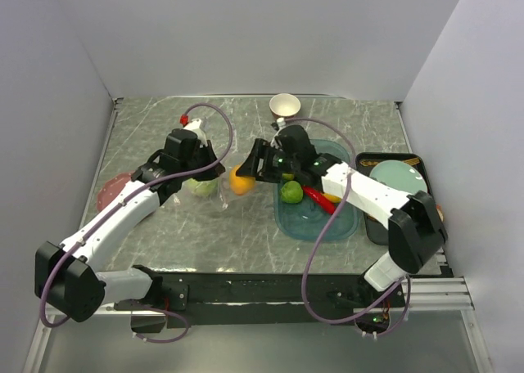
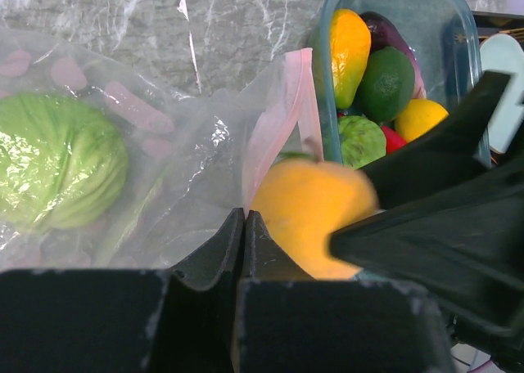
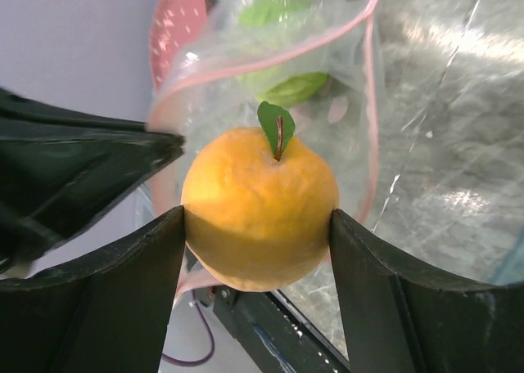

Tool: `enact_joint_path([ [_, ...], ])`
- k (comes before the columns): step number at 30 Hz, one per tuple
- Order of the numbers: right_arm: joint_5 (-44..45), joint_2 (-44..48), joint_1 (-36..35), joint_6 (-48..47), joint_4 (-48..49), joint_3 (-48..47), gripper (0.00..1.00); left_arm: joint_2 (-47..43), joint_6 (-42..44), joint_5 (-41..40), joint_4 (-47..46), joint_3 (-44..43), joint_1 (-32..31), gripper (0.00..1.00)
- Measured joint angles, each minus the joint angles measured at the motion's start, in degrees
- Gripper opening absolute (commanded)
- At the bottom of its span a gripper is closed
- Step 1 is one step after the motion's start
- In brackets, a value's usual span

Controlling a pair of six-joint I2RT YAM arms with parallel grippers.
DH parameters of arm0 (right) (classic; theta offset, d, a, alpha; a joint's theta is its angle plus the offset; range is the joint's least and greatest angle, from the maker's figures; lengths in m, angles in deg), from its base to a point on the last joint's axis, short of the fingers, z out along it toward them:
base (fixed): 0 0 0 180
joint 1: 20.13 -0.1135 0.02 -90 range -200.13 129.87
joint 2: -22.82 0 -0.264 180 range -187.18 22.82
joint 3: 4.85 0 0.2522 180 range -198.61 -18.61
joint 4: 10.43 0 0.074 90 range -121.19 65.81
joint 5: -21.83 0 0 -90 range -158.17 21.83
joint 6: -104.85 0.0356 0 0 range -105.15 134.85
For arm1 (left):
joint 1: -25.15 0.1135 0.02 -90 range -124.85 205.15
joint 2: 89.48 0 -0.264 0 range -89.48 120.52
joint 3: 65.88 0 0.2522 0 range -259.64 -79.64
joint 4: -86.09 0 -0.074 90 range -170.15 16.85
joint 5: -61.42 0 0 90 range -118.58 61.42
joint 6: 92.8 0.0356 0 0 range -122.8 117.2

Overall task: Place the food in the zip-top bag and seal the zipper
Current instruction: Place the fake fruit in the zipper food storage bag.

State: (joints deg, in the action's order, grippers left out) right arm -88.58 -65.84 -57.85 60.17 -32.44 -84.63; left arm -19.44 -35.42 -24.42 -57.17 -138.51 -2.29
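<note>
Held by right tool: orange at zip-top bag mouth, cabbage inside beyond it; left tool pinches bag edge; teal tray holds lime, lemon.

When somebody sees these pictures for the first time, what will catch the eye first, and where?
First comes the round orange toy fruit with a green leaf, gripped by the right gripper at the open mouth of the clear floppy plastic zip-top bag. The left gripper pinches that bag's edge, and a green toy cabbage lies inside.
</note>
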Motion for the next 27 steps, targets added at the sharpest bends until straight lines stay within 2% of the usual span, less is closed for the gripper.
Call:
enact_joint_path([
  [4,0.70,-2.64,-1.92,-0.79,-2.16,-1.64,0.31,-0.33,0.00,0.13,0.02,0.00,0.00,0.01],
  [7,1.49,-3.82,-2.97,-1.86,-3.82,-3.30,0.37,-0.72,0.02,0.09,0.02,0.00,0.00,0.01],
  [11,2.29,-4.44,-3.80,-3.13,-5.11,-5.31,0.59,-0.92,0.02,0.07,0.04,0.00,0.00,0.01],
  [17,3.08,-4.44,-4.17,-4.09,-5.38,-5.99,0.75,-0.92,0.02,-1.03,0.04,0.00,0.00,0.01],
  [19,3.61,-4.42,-4.22,-4.35,-5.66,-5.99,0.78,-0.92,0.04,-1.44,0.04,0.00,0.00,0.01],
  [20,3.91,-4.39,-4.22,-4.39,-5.84,-5.99,0.90,-0.92,0.04,-1.66,0.04,0.00,0.00,0.01],
  [22,4.55,-4.35,-4.22,-4.70,-6.38,-6.01,0.96,-0.94,0.02,-2.10,0.04,0.00,0.00,0.01],
  [27,5.90,-3.82,-4.22,-5.38,-7.78,-6.32,0.97,-0.98,0.02,-2.54,-0.02,0.00,0.00,0.01],
])
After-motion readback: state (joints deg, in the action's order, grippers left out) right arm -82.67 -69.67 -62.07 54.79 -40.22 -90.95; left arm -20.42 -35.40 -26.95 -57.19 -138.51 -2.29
